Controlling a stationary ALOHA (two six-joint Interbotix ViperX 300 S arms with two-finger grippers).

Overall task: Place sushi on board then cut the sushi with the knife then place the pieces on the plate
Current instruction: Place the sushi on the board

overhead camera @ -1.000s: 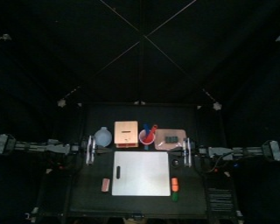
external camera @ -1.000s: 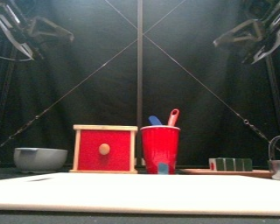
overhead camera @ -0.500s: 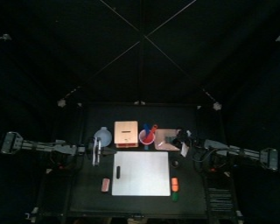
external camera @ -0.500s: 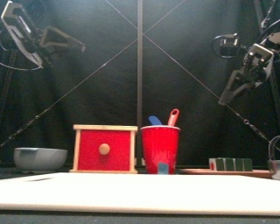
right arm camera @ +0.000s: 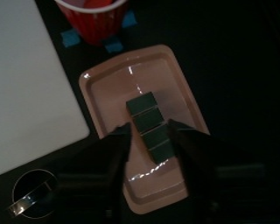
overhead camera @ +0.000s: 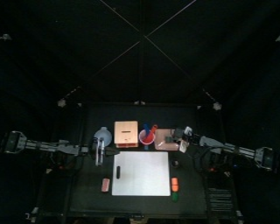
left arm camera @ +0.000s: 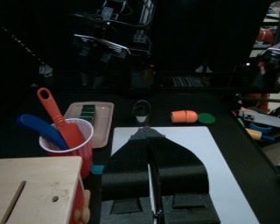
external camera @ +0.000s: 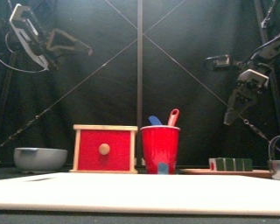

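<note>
You have every step ahead: the sushi roll (right arm camera: pixel 150 128) lies on the pink tray (right arm camera: pixel 113 83), far right of the white board (overhead camera: pixel 143 173); your right gripper (external camera: pixel 233 112) hangs over it, jaws wide and empty; the left gripper (left arm camera: pixel 149 140) is closed on nothing; the knives (external camera: pixel 173 115) sit in the red cup (external camera: pixel 160 147).

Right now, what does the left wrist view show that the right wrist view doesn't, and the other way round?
Only the left wrist view shows the wooden box, the blue knife and red knife standing in the red cup, and an orange toy food beside the white board. Only the right wrist view clearly shows the right gripper, open above the pink tray. Both show the cup, the tray with the sushi roll on it, and the board.
</note>
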